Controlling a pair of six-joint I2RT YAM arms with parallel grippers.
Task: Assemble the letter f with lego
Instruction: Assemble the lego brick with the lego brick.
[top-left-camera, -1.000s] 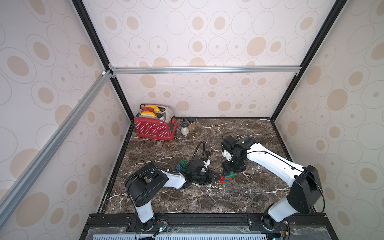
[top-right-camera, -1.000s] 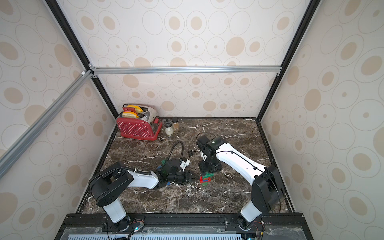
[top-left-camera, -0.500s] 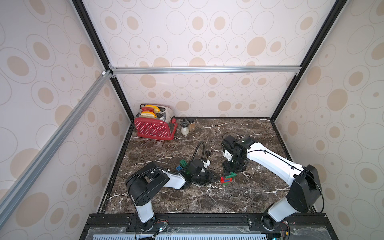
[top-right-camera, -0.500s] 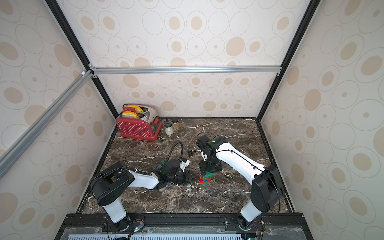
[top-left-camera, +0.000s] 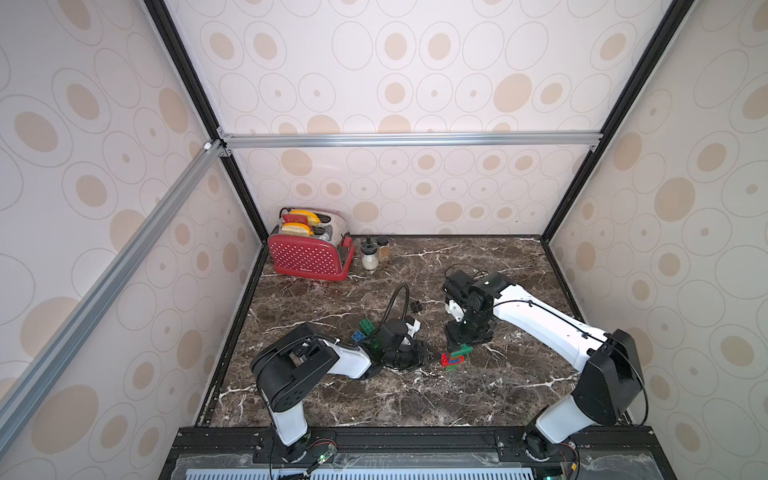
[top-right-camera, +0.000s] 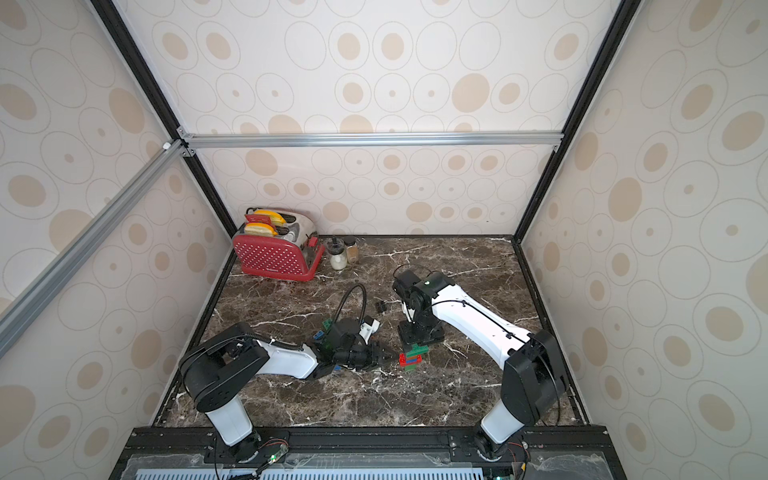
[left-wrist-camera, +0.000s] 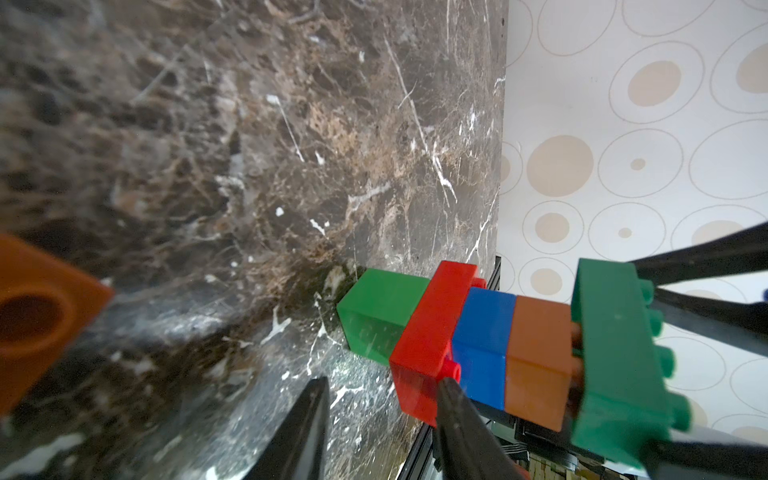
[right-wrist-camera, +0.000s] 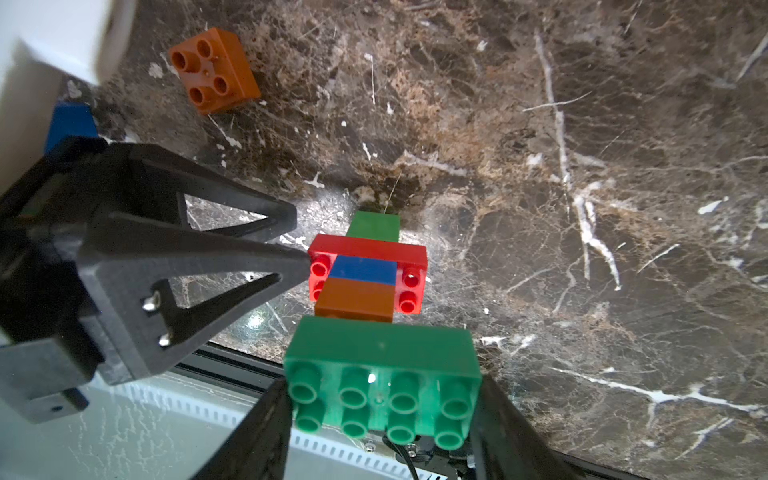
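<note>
The marble table carries a red toaster and two jars at its far left corner. Mid-table lie a black brick, green brick, blue brick and orange brick, near an upright brick stack.

Bright, even light glares off the marble tabletop, and the close orange brick is badly blurred.

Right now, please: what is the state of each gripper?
Left gripper: jaws open, holding nothing; one tip against the red brick.
Right gripper: jaws closed on the top green brick.
</note>
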